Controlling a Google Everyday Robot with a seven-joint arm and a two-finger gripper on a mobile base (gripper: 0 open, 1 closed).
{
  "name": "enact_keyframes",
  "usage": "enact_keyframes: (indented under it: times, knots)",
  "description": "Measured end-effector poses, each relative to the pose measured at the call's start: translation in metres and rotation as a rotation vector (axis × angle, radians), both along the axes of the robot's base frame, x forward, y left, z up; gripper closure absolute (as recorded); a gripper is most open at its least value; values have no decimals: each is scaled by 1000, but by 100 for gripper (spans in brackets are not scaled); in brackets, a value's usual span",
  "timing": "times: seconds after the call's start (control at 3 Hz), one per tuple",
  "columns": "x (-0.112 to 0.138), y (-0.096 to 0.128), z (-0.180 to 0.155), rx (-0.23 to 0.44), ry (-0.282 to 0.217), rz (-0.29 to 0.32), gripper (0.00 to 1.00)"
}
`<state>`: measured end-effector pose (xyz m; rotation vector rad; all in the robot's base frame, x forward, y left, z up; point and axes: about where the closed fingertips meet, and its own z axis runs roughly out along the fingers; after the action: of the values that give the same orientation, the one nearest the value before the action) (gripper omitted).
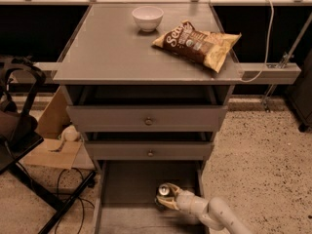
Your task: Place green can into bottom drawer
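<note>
The green can (pixel 163 191) stands in the open bottom drawer (pixel 126 184), right of its middle, with its silver top facing up. My gripper (pixel 165 199) reaches in from the lower right on a white arm and is opening around the can's body. The can's lower part is hidden by the fingers. The drawer is pulled out below two shut upper drawers with round knobs.
A white bowl (pixel 147 17) and a brown chip bag (pixel 197 43) lie on the cabinet top. A black chair (pixel 19 130) and a cardboard box (pixel 51 140) stand at the left. A cable (pixel 265 38) hangs at the right.
</note>
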<state>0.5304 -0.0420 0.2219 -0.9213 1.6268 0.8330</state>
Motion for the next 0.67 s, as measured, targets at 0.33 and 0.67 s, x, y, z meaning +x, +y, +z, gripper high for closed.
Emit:
enact_keyframes:
  times: [0.33,0.67]
  knots:
    - [0,0,0,0,0,0,58]
    - [0,0,0,0,0,0,34]
